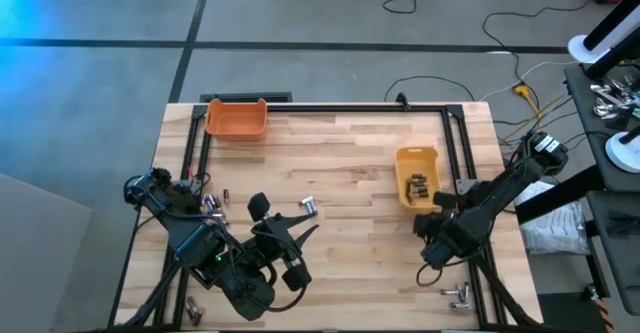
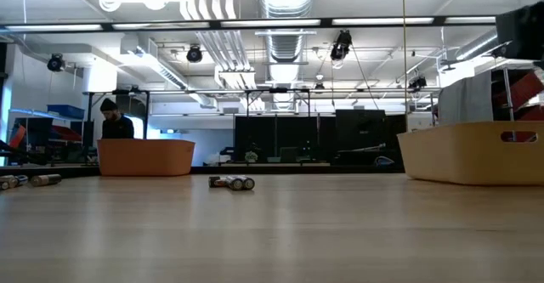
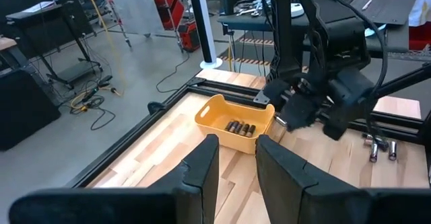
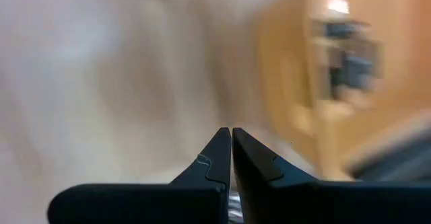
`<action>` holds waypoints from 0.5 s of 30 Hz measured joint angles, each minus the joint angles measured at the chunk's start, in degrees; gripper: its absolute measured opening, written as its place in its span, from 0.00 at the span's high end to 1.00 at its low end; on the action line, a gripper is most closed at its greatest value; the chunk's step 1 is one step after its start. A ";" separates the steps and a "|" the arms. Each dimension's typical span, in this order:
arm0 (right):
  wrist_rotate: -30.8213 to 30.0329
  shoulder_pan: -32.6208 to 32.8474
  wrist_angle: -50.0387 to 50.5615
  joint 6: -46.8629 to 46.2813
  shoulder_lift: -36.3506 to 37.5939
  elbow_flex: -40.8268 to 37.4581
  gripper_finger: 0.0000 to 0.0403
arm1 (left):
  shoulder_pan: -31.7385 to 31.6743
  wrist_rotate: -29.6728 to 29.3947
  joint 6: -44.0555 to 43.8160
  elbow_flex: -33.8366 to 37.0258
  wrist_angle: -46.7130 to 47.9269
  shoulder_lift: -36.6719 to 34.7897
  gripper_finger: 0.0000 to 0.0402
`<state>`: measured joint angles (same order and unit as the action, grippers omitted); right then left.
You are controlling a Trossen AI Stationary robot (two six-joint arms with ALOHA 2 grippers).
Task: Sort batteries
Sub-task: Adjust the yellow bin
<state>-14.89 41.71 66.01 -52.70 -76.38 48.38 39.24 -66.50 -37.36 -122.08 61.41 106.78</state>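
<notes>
Batteries lie in several spots. A loose pair sits near the table's centre in the high view, slightly left of middle; the low view shows the same pair lying flat on the wood at mid-frame. A small scatter lies at the left side of the table, and another few at the lower left edge. Dark batteries rest inside the yellow bin right of centre. A few more lie at the lower right, near the table edge.

The left gripper points toward the centre pair from the lower left, its tips just short of them, not touching. In the left wrist view its fingers stand a little apart with a narrow gap, nothing between them.

The right gripper sits at the lower right corner of the yellow bin, beside its wall, near the dark batteries inside. In the right wrist view the gripper has its jaws pressed together, empty; the rest of that view is blurred.

An orange bin stands at the upper left of the table, well apart from both grippers. In the low view a person shows behind it at the far left.
</notes>
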 joint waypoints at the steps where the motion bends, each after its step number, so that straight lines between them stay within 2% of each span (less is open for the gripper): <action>1: 0.21 -0.15 -1.88 1.07 0.09 0.00 0.98 | -0.02 0.00 0.00 0.00 -0.02 0.00 0.80; 8: -6.77 -6.44 -5.45 2.68 -1.79 -1.61 0.98 | -0.02 -0.02 0.19 0.00 -0.02 0.00 0.80; 15: -10.33 -13.53 -7.53 3.68 -1.37 -3.42 0.98 | 0.35 0.13 0.70 0.00 -0.17 0.00 0.80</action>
<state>-25.22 28.18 58.49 -49.02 -77.75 44.96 39.60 -66.37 -36.67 -122.08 61.23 106.78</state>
